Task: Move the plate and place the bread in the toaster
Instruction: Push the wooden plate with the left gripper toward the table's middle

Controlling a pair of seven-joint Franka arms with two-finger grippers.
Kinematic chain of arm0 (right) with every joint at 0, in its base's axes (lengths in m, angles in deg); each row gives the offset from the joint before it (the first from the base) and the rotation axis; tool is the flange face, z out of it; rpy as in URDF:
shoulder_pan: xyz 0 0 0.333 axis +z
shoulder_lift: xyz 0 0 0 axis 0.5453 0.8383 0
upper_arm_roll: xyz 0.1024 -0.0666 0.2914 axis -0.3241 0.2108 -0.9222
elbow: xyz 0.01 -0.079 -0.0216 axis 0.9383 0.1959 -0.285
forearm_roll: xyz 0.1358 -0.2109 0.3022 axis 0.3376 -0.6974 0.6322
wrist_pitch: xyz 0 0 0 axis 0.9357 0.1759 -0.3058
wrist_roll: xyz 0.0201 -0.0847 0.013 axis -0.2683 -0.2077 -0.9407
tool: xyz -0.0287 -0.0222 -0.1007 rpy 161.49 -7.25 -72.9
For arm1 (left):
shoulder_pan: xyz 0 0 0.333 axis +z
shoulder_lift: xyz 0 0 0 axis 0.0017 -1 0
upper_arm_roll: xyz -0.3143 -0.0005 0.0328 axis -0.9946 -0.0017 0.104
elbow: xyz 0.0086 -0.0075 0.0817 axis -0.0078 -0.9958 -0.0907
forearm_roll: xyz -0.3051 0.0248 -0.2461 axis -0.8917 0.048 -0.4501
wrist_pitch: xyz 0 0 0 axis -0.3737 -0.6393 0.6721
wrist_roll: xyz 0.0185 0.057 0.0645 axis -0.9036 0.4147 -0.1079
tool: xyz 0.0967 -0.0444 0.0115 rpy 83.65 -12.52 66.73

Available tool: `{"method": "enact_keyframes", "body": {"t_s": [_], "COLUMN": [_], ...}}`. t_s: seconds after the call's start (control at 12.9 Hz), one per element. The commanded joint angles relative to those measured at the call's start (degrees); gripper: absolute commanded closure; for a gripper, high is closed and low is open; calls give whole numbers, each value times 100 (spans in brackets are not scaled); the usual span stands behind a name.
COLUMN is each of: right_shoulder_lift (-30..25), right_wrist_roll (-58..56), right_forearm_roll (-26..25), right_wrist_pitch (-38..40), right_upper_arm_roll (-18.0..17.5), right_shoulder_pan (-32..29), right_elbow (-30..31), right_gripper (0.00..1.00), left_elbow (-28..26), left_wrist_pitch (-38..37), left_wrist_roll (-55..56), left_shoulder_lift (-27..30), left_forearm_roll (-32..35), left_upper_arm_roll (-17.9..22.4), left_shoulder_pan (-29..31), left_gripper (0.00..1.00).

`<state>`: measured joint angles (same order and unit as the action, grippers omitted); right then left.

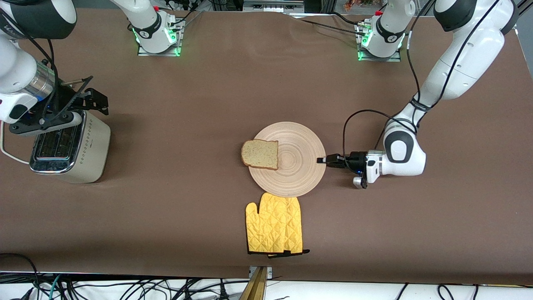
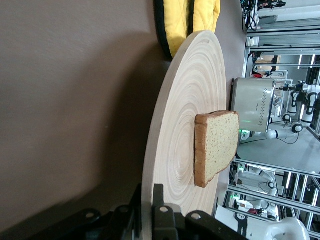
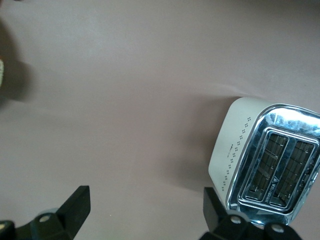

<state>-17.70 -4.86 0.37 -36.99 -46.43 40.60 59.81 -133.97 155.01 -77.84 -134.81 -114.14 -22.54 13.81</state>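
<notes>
Left hand (image 1: 321, 160) pinches the plate (image 1: 297, 166) by its rim mid-worktop, low and sideways, ready to slide it. The bread (image 1: 260, 154) rides its rim toward the toaster (image 1: 68, 148) at the right arm's edge, where the right hand (image 1: 89, 98) waits above, spread wide.

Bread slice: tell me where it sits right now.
The square, speckled tan bread slice lies on the round light-wood plate, overhanging its rim on the side toward the right arm's end of the table, where the cream-white toaster stands.
</notes>
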Motion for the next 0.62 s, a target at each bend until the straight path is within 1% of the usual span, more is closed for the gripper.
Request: {"method": "enact_keyframes", "body": {"t_s": [0.0, 0.08, 0.15, 0.23, 0.31, 0.39, 0.54], "right_shoulder_lift": [13, 13, 13, 13, 31, 153, 180], "right_wrist_roll": [12, -23, -84, -76, -85, -85, -76], "right_forearm_roll": [-47, -12, -12, -3, -3, 6, 6], "right_wrist_pitch": [119, 198, 173, 207, 208, 208, 208], "right_upper_arm_roll": [-25, -25, -25, -60, -69, -61, -17], "right_shoulder_pan": [9, -17, -17, 26, 27, -25, -61], "right_elbow": [-62, -79, -123, -140, -97, -114, -123], "right_gripper": [0, 0, 0, 0, 0, 0, 0], "left_elbow": [-155, -164, -164, -172, -172, -216, -225], "left_wrist_pitch": [131, 131, 131, 131, 70, 52, 26], "left_wrist_roll": [-54, -54, -71, -98, -159, -212, -212], "left_shoulder_lift": [156, 156, 139, 139, 156, 182, 252], "left_forearm_roll": [-370, -371, -371, -371, -327, -301, -257], "left_upper_arm_roll": [-87, -87, -87, -87, -87, -87, -79], "left_shoulder_pan": [-81, -81, -99, -99, -12, 15, 94], "left_gripper": [100, 100, 98, 57, 7, 0, 0]}}
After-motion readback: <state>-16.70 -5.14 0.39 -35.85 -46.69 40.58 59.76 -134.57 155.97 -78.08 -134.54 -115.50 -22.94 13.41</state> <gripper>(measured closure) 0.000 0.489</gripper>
